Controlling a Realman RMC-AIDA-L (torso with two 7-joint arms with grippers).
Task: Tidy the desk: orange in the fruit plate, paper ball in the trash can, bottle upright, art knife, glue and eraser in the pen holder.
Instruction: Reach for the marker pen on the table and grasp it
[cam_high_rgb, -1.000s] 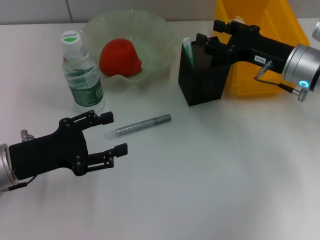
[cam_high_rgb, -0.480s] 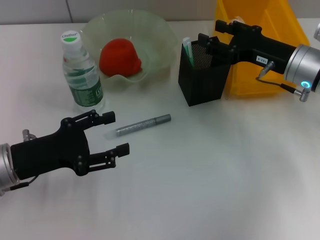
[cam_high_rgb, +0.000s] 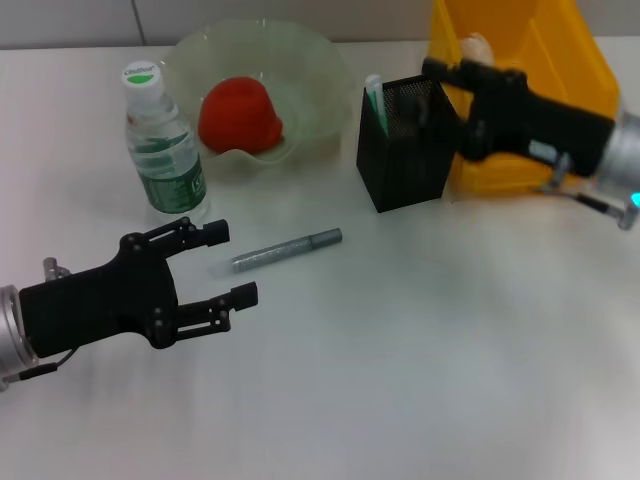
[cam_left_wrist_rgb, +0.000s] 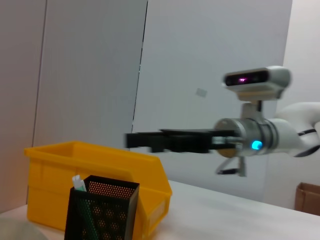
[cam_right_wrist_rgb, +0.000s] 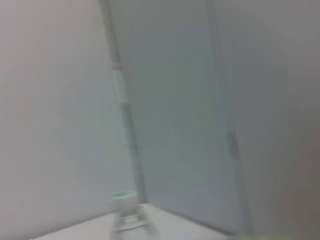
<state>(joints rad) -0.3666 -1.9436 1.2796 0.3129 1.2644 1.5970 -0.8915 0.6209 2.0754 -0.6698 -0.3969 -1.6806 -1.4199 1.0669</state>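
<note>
Right gripper (cam_high_rgb: 445, 75) is pulling back from the pen holder (cam_high_rgb: 405, 143): a second ago it was sitting right over the holder's mouth, now it's sliding off toward the yellow bin (cam_high_rgb: 520, 90) and lifting a bit. It's blurry, so I can't tell if it's open or closed. Left gripper (cam_high_rgb: 235, 265) is barely budging from where it was, hanging over the surface (cam_high_rgb: 400, 370) near the front left, fingers spread wide with nothing between them.

Silver pen-shaped thing (cam_high_rgb: 287, 248) (looks like the art knife) is lying flat on the surface just past the left gripper's fingertips, angled up toward the holder, apart from the fingers. Bottle (cam_high_rgb: 163, 145) is standing upright beyond the left gripper, right beside the fruit plate (cam_high_rgb: 310, 65), and the orange (cam_high_rgb: 240, 115) is sitting in that plate. Something with a green-and-white top (cam_high_rgb: 375, 95) is poking out of the pen holder's near-left corner.

Room-wise, the front and middle of the surface are giving both arms lots of open space. The pen holder is standing tight against the bin, and the bin is running off the right rear edge of the view.
</note>
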